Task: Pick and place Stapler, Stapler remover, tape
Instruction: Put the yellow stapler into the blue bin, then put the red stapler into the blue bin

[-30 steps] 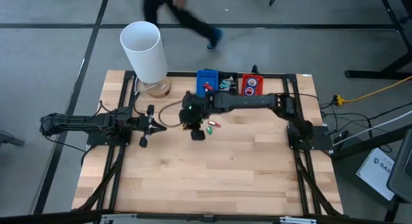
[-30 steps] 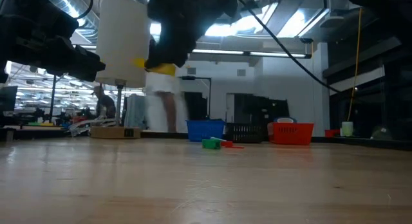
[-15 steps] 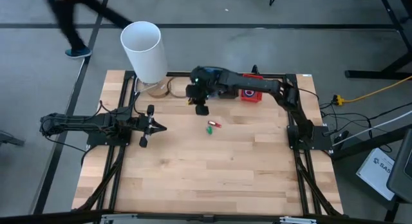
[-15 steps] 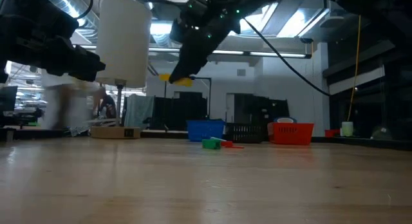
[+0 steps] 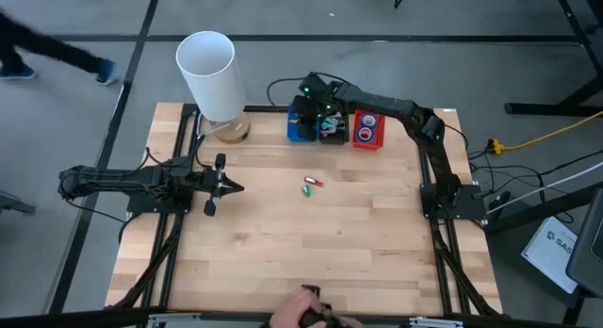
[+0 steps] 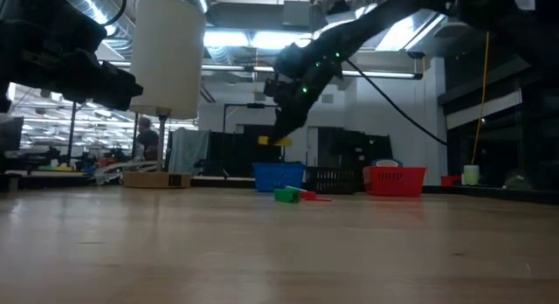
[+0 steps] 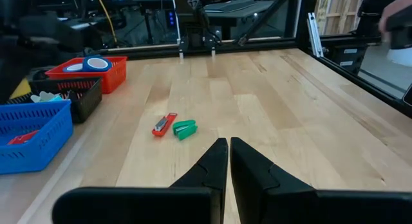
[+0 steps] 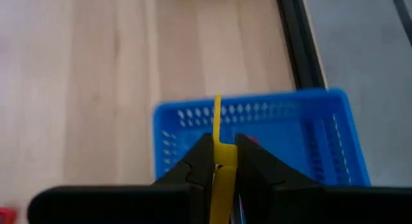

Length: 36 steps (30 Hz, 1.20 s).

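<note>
The right gripper [image 8: 219, 161] hangs above the blue basket [image 5: 301, 121] at the table's far edge, its fingers clenched on a thin yellow piece [image 8: 217, 153], probably a stapler. Just beside the blue basket sits a dark basket [image 5: 332, 127], and past that a red basket [image 5: 368, 128] holding blue tape [image 7: 96, 62]. Well in front of the blue basket, a green piece [image 5: 306, 188] and a small red piece [image 5: 317, 183] lie close together on open wood. Near the blue basket stands a white cylinder [image 5: 209, 75]. The left gripper [image 7: 228, 161] waits pressed together, over the table's left side.
</note>
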Motion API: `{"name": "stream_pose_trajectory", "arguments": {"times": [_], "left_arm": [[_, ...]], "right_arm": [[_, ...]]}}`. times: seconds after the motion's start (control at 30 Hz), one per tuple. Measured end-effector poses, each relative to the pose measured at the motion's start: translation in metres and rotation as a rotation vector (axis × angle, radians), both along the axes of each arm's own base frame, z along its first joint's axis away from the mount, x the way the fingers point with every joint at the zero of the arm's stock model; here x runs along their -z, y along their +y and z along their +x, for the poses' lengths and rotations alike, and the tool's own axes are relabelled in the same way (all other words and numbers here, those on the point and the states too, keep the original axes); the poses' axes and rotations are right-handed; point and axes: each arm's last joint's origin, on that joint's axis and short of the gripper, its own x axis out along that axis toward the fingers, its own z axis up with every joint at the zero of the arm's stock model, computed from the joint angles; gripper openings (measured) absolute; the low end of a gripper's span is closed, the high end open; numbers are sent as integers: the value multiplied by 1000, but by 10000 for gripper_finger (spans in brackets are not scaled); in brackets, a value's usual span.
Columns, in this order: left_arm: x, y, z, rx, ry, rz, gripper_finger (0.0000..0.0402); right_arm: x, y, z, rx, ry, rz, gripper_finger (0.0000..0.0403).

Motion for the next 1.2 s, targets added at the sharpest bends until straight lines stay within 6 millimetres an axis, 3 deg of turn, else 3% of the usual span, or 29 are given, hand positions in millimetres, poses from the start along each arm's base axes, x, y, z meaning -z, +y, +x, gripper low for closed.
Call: {"name": "stream_pose_trajectory", "arguments": {"times": [0.3,0.63,0.8,1.2], "left_arm": [[0,0,0,0,0,0,15],[0,0,0,0,0,0,15],[0,0,0,0,0,0,15],[0,0,0,0,0,0,16]], "right_arm": [[12,-20,-14,116,-8,48,61],[10,-27,-15,159,-51,84,196],[10,-27,-15,161,-52,86,238],[7,-4,-3,104,-51,84,248]]}}
